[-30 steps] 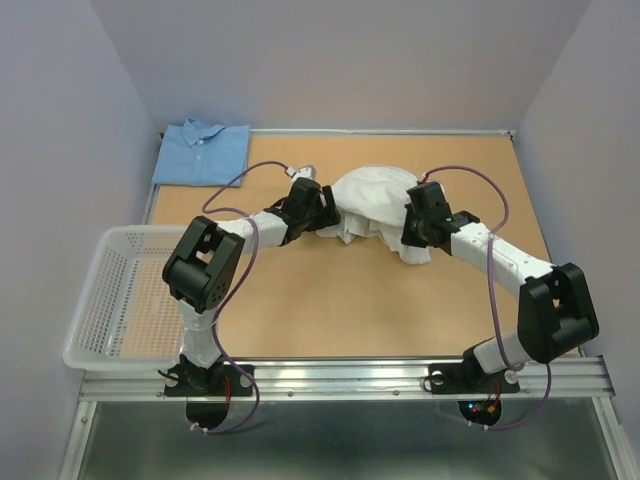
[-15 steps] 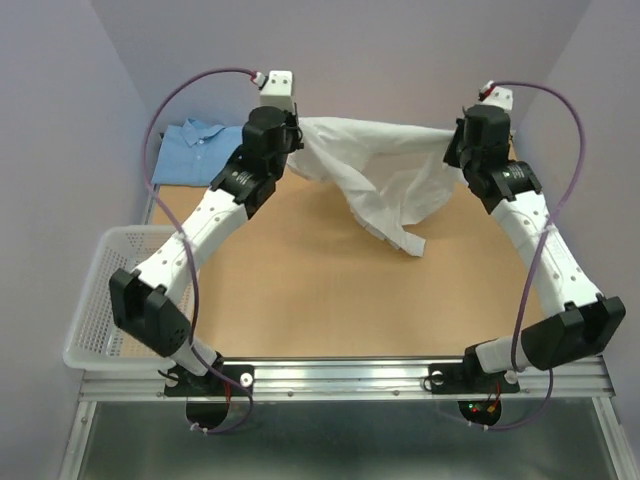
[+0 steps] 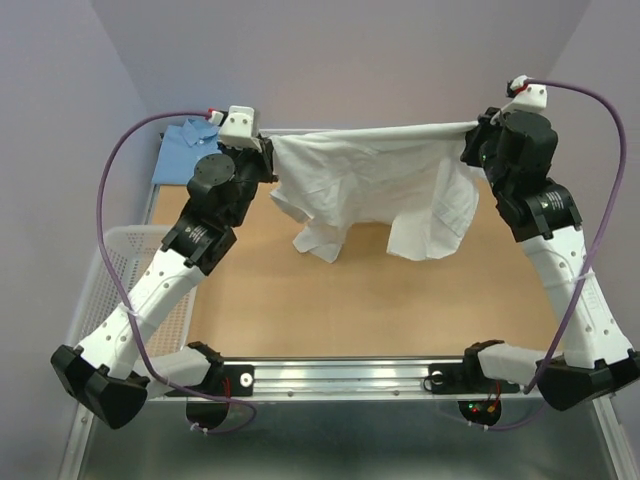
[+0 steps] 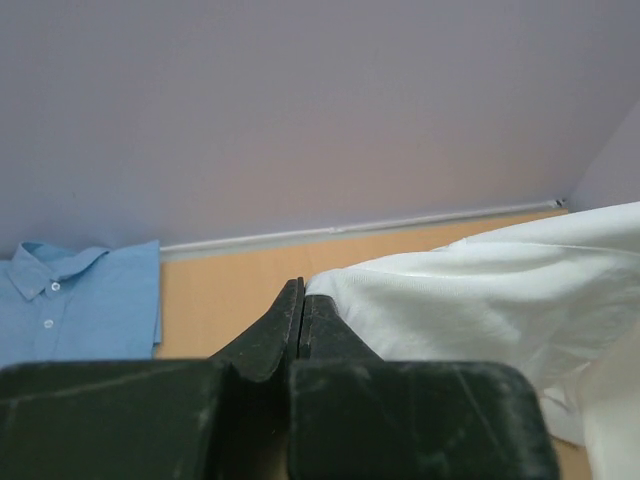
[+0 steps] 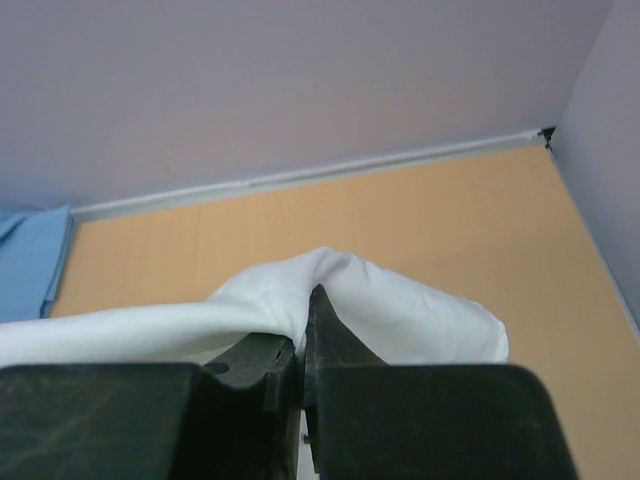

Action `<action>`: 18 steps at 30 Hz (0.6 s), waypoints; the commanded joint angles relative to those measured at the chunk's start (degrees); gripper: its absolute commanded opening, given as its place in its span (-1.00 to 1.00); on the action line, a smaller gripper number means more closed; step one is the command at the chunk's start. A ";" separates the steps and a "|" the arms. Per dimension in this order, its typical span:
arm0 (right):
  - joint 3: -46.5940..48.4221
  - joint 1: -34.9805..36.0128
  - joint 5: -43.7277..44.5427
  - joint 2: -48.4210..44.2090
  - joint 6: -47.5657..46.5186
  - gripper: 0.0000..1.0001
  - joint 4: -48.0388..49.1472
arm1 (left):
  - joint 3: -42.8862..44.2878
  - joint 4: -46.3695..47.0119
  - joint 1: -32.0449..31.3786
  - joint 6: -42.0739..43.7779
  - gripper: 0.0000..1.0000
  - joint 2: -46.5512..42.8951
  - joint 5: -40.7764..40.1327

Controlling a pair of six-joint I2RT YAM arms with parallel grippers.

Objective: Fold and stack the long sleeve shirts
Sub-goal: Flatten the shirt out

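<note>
The white long sleeve shirt hangs stretched in the air between both arms, its top edge taut and its folds drooping over the table. My left gripper is shut on the shirt's left end, the cloth coming out beside the closed jaws. My right gripper is shut on the right end, with white cloth bunched over the fingertips. The light blue long sleeve shirt lies folded flat at the table's far left corner, also visible in the left wrist view.
A white mesh basket sits on the table's near left corner, partly under the left arm. The tan tabletop is walled by lilac panels at back and sides. A metal rail with both arm bases runs along the near edge.
Both grippers closed on the bunched white shirt on the table, then lifted and pulled apart toward the back. The shirt now hangs spread between them.
</note>
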 commanded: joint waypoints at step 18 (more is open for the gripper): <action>23.16 -1.66 -1.00 16.45 -4.76 -0.99 1.94 | 29.34 -2.33 10.52 -1.75 -1.00 18.54 4.58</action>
